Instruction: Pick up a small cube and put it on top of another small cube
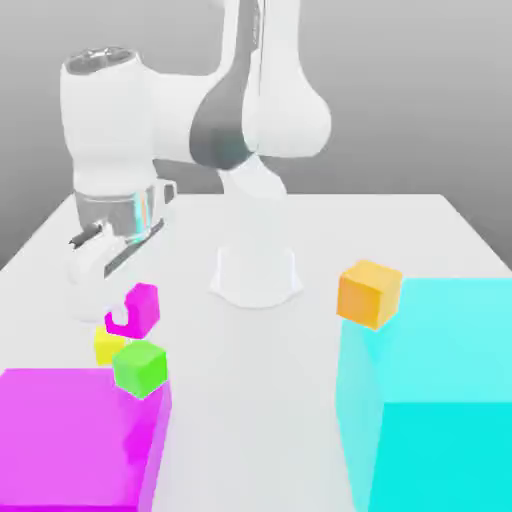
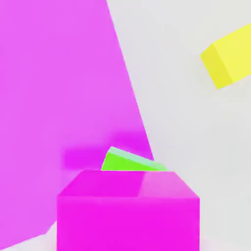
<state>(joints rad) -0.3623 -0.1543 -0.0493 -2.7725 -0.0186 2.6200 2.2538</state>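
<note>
Gripping the small magenta cube (image 1: pixel 143 309) firmly between the fingers (image 1: pixel 129 313), aloft near the green cube (image 1: pixel 139 369). Carry level, high enough to clear green; centre above the small yellow cube (image 1: pixel 108 346) on the surface (image 1: pixel 250 400), align faces, lower gently, release only once seated.

"What's on the exterior view's right?"
"A big cyan block (image 1: pixel 450 400), with an orange cube (image 1: pixel 369 295) at its far left corner."
"And on the left?"
"A large magenta block (image 1: pixel 75 440), a green cube (image 1: pixel 140 368) by its edge, all above a white table (image 1: pixel 250 400)."
</note>
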